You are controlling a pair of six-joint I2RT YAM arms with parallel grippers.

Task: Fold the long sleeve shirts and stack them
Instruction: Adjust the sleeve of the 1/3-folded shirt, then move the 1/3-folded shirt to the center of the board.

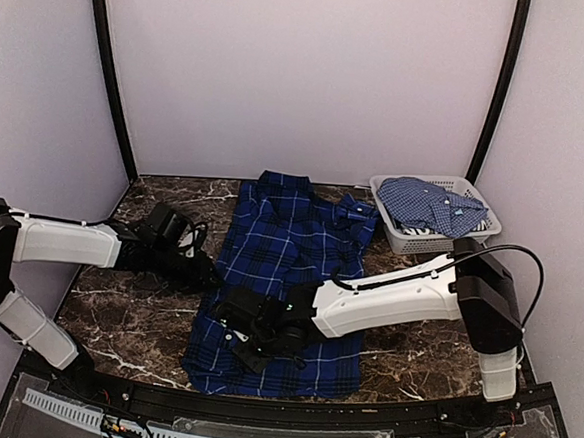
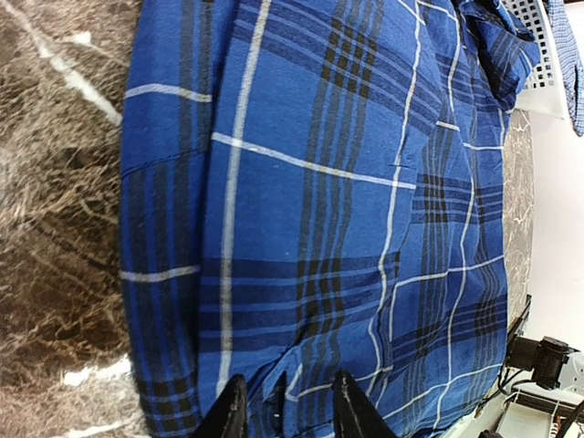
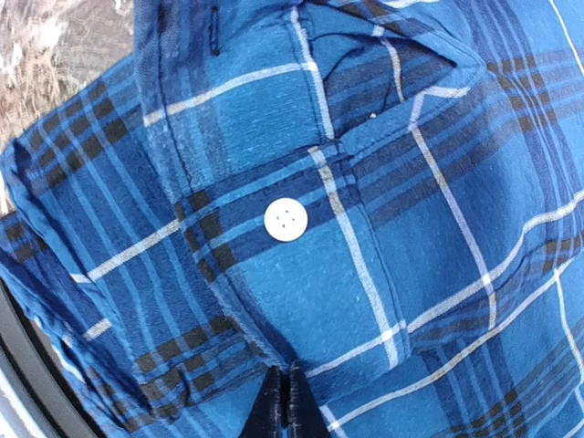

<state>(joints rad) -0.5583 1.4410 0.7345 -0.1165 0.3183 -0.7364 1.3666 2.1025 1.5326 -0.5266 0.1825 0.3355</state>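
Observation:
A dark blue plaid long sleeve shirt (image 1: 288,269) lies spread lengthwise down the middle of the marble table. At its left edge my left gripper (image 1: 206,273) has its fingers part closed above the plaid cloth (image 2: 347,182) with nothing between them. Near the shirt's lower left, my right gripper (image 1: 242,354) is shut, and creases in the cloth (image 3: 383,292) run into its tips (image 3: 285,374) just below a white button (image 3: 286,219). The lighter fine-checked shirt (image 1: 428,204) lies crumpled in the basket.
A pale lattice basket (image 1: 441,239) stands at the back right corner, also in the left wrist view (image 2: 538,46). Dark marble table (image 1: 115,307) shows to the left and right of the shirt. A black rail runs along the near edge (image 1: 279,404).

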